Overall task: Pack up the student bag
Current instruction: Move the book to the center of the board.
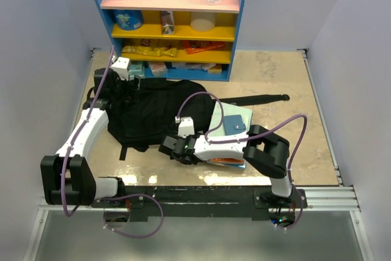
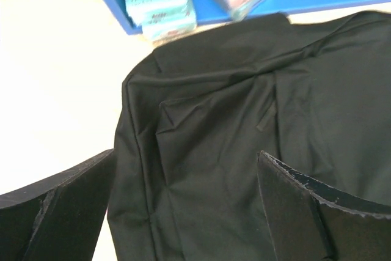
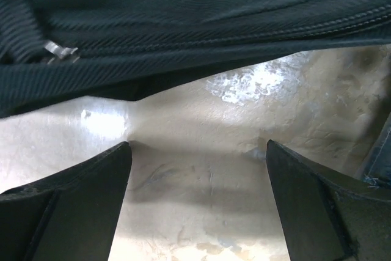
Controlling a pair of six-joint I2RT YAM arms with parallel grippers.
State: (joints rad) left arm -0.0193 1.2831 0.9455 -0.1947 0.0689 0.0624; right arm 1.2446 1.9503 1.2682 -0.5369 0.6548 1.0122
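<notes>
Currently, bag: lying just in front of shelf.
Left claw: spread wide, over bag's shelf-side end.
Right claw: spread wide, empty, at bag's edge farthest from shelf.

White walls enclose a beige marbled tabletop and blue shelf.

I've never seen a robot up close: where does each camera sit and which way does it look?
Top external: above, behind the arms, looking down on table, student bag and shelf; both arms show.
Left wrist: on the left arm, facing the bag near the shelf; open left gripper shows.
Right wrist: low, facing bag edge and table; open right gripper shows.
Shared: all see the bag.
</notes>
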